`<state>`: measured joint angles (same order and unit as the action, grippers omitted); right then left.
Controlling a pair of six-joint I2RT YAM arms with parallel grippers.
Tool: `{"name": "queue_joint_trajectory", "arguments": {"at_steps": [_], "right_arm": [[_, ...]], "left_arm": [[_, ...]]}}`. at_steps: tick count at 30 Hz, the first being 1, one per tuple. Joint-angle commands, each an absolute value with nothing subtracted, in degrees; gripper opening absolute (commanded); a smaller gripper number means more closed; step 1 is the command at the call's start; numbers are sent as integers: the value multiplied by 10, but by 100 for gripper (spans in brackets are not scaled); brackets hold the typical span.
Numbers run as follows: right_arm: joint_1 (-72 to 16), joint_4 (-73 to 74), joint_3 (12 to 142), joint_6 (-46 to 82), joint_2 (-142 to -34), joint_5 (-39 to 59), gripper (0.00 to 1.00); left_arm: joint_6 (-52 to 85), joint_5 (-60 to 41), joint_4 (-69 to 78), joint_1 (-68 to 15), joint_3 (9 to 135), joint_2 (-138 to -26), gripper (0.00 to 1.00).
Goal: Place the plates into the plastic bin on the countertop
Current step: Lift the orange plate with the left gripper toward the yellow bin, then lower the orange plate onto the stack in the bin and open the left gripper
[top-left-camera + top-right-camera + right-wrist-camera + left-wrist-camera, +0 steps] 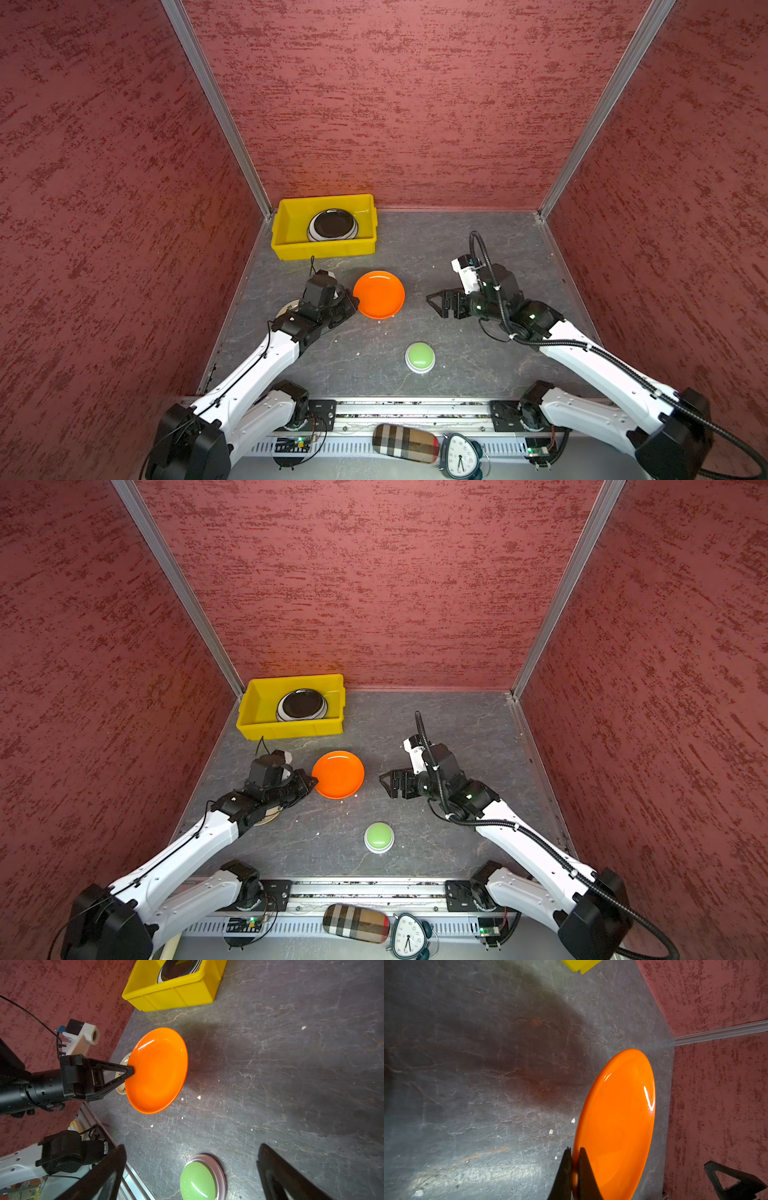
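One orange plate is in hand. The left gripper is shut tight on its rim at the plate's 9 o'clock, one finger above the lip and one below, as the left wrist view shows. The plate seems to hang well clear of the counter, tipped a little and throwing a shadow beside it. The yellow bin sits at about 11 o'clock from the plate, in the far corner, with a stack of plates already inside and a black one on top. A cream plate lies on the counter at the orange plate's 9 o'clock, mostly hidden under the left arm. The right gripper hovers at the plate's 3 o'clock, jaws wide apart and empty, and a green button sits at 5 o'clock.

The plate looks stiff, glossy and light, probably plastic or glazed. A hold at a single rim point leaves the rest hanging free, so I judge it apt to swing or slip between the fingers if moved sharply. The smooth lip gives little friction. The rim is the sensible place to hold a shallow plate, well over the raised edge. I would lower it flat onto the stack, not drop it, in case it chips.
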<state>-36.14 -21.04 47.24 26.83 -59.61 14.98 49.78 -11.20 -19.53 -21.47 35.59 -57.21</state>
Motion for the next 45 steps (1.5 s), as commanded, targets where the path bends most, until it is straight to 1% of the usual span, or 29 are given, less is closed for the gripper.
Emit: {"name": "queue_joint_trajectory", "arguments": {"at_steps": [1, 5, 7, 14, 16, 23, 28, 32, 40, 45], "right_arm": [[-353, -179, 507, 278, -607, 161, 99], [-344, -166, 539, 283, -633, 164, 99], [-339, -142, 545, 286, -643, 182, 99], [-307, -35, 562, 321, -688, 287, 99], [-298, -12, 570, 333, -710, 304, 99], [-295, -26, 655, 298, -817, 289, 99], [-297, 33, 669, 310, -844, 301, 99], [-299, 27, 701, 311, -878, 308, 99], [-331, 9, 770, 299, -948, 325, 99], [-347, 5, 809, 294, -981, 310, 99]], "left_arm": [[477, -165, -167, -189, 400, -600, 0], [478, -225, -140, -152, 451, -648, 0], [474, -241, -130, -138, 477, -676, 0], [450, -247, -120, -81, 567, -772, 0], [441, -246, -109, -66, 584, -792, 0], [397, -218, -96, 3, 652, -875, 0], [359, -172, -126, 36, 727, -944, 0], [332, -140, -165, 46, 799, -1008, 0], [332, -145, -179, 63, 880, -1112, 0], [343, -162, -168, 70, 908, -1162, 0]]}}
